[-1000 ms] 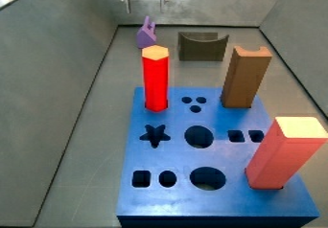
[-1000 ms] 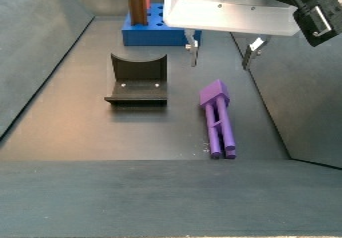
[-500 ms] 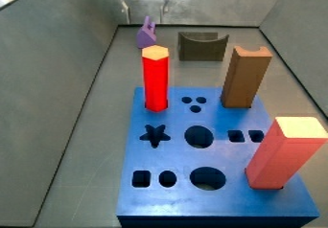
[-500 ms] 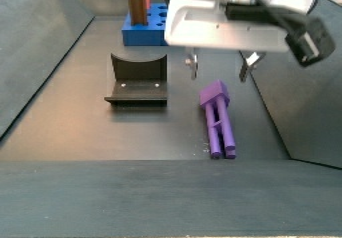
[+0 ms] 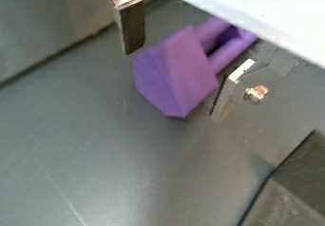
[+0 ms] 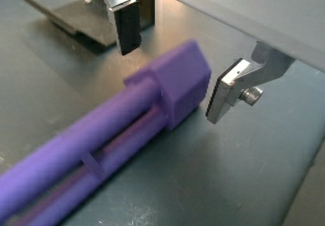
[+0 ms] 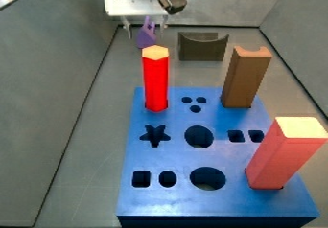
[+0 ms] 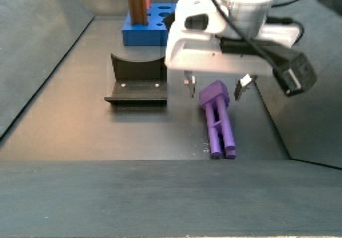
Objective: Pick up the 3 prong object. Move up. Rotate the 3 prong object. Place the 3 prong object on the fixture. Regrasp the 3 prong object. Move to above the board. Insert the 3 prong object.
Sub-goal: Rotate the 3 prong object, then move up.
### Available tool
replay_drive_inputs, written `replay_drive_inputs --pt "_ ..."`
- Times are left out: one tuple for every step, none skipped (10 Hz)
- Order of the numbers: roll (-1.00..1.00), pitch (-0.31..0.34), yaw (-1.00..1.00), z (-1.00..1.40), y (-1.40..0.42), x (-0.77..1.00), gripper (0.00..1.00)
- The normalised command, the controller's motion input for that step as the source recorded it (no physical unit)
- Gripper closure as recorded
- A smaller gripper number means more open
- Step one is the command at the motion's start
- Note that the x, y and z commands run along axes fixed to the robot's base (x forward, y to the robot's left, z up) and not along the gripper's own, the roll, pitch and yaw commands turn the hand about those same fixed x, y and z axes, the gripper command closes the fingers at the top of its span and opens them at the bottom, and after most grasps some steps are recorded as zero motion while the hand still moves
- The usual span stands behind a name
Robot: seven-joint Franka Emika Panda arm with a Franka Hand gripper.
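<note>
In a side view, the 3 prong object (image 8: 219, 124) lay flat on the grey floor, its long axis running away from the near edge, close to the right wall. The gripper (image 8: 215, 85) stood directly over the far end of that purple peg, its two fingers spread apart, one on each side of the peg's blocky end. In both wrist views the silver finger plates (image 6: 238, 82) flanked the purple end with a gap showing on each side, so the jaws were apart and not clamped on anything; whether the pads touched the peg was hard to judge, but they appeared just clear of it. A wrist view showed the purple end (image 5: 181, 70) sitting between the plates, resting on the floor.

Just left of the peg, the fixture (image 8: 136, 78) sat on the floor, a dark bracket on a base plate, apart from the peg. Farther back, the board (image 8: 150, 29) stood at the far end of the floor with a red peg (image 8: 138, 2) upright in it.

In a side view from the opposite end, the board (image 7: 179, 131) filled the near floor, carrying the red peg (image 7: 155, 79), a brown block (image 7: 244, 76) and a salmon block (image 7: 283, 152), all upright.
</note>
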Motion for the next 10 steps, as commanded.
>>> replay_drive_inputs --pt "0.09 -0.011 -0.02 -0.52 0.02 0.03 0.00" --pt "0.10 -0.011 -0.02 -0.38 0.02 0.03 0.00" --pt "0.11 -0.009 -0.02 -0.27 0.02 0.04 0.00" --pt "0.00 0.000 0.00 0.00 0.00 0.00 1.00" --pt "0.00 0.000 0.00 0.83 0.00 0.00 1.00" --pt "0.00 0.006 0.00 0.82 0.00 -0.01 1.00" --pt "-0.02 0.024 0.00 0.70 -0.01 -0.03 1.00" --pt "-0.03 0.034 0.01 0.58 -0.01 -0.02 1.00" --pt "-0.04 0.041 0.01 0.44 -0.01 -0.01 1.00" --pt "-0.05 0.039 0.01 0.30 -0.01 -0.01 1.00"
